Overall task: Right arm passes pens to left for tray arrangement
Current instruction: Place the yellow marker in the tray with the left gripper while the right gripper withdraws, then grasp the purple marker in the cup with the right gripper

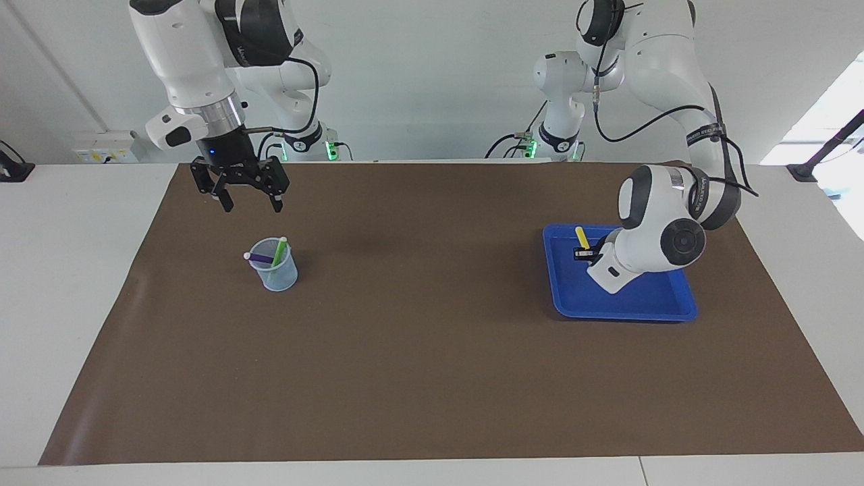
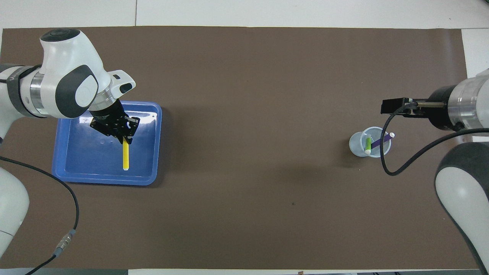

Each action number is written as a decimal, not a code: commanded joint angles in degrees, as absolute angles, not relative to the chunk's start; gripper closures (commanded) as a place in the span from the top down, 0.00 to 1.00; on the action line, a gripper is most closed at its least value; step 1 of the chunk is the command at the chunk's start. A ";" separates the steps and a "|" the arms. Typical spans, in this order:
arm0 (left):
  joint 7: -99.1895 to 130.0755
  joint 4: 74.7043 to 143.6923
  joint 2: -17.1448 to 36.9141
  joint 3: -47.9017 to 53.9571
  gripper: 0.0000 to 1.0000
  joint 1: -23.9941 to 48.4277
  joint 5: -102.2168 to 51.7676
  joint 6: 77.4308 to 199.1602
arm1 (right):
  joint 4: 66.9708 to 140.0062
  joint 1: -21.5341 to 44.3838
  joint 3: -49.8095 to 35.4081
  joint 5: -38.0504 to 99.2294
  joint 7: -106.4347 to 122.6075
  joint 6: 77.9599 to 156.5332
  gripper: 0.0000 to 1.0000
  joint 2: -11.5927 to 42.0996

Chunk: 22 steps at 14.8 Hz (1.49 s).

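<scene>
- Left gripper point(image 2: 124, 138), left-centre of the overhead view, is over the tray point(image 2: 68, 173); its fingers are clamped on one end of the yellow pen point(image 2: 125, 157).
- The pen's free end points toward the frame's bottom, over the tray floor. In the facing view it tilts up out of the gripper, so you cannot tell whether it touches the tray.
- Right gripper point(image 1: 248, 200), upper left of the facing view, hangs with fingers spread wide and nothing in them, above the mat point(image 1: 418, 351) just above the cup point(image 1: 274, 268) in the frame.
- Purple pen point(image 1: 260, 257) and green pen point(image 1: 279, 250) lean in the cup, caps above the rim, crossing each other.
- Handling, judged: the pens look light, stiff and smooth-barrelled, so a modest squeeze should do; slip along the barrel is the likely fault.
- Where to grip, judged: for the cup pens, take the exposed upper part near the cap, one at a time, leaving barrel free for the handover.
- The cup looks thin and light; expect it to tip or slide if you drag a pen sideways. Lift straight up.
- Status, judged: one pen at the tray, not released; two to go.
</scene>
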<state>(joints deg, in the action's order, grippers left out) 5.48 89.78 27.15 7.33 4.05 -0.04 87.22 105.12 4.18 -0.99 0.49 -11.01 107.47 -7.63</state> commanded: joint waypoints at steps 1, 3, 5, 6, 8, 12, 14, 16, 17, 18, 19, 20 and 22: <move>4.31 88.94 28.21 7.38 0.00 3.78 1.32 87.18 | 98.73 3.08 -1.58 -0.97 -10.11 101.63 1.00 -5.37; 4.31 90.70 27.86 7.29 0.00 3.08 1.23 89.03 | 92.66 2.11 -1.49 -0.97 -10.02 96.79 1.00 -2.91; 4.31 91.75 27.77 7.29 0.00 2.55 1.32 90.08 | 88.17 1.85 -1.58 -0.97 -10.02 92.39 1.00 -1.41; 4.31 92.80 27.60 7.29 0.00 2.64 1.32 91.65 | 87.11 1.85 -1.50 -0.97 -10.02 91.24 1.00 -0.88; 4.22 96.66 26.29 7.29 0.00 2.55 1.76 95.08 | 87.10 1.76 -1.49 -1.58 -9.58 90.97 1.00 -0.79; 3.96 98.61 25.75 7.29 0.00 2.46 2.46 96.68 | 88.32 1.93 -1.58 -1.76 -9.49 93.24 1.00 0.96; 3.08 99.05 25.49 7.29 0.00 2.37 2.46 96.94 | 90.78 2.46 -1.58 -1.76 -9.49 95.70 1.00 1.05; 2.99 99.58 25.31 7.29 0.19 2.37 2.37 97.47 | 93.33 2.72 -1.67 -2.19 -9.58 97.46 1.00 1.67; 2.99 99.93 25.05 7.29 0.66 2.37 2.29 97.99 | 95.43 2.90 -1.76 -2.55 -9.41 98.51 1.00 1.50; 3.08 100.37 25.05 7.29 0.94 2.37 2.29 98.35 | 98.32 2.99 -1.76 -2.81 -9.23 100.18 1.00 0.89; 3.08 100.46 24.96 7.29 0.94 2.37 2.29 98.35 | 101.57 2.99 -1.76 -2.90 -8.79 102.11 1.00 -0.17; 3.08 100.46 24.96 7.29 0.94 2.37 2.29 98.35 | 105.08 2.90 -1.67 -2.90 -8.27 104.48 1.00 -1.22; 3.08 100.55 24.87 7.21 0.94 2.29 2.29 98.44 | 109.14 1.33 -1.67 -2.90 -5.38 108.35 1.00 -1.93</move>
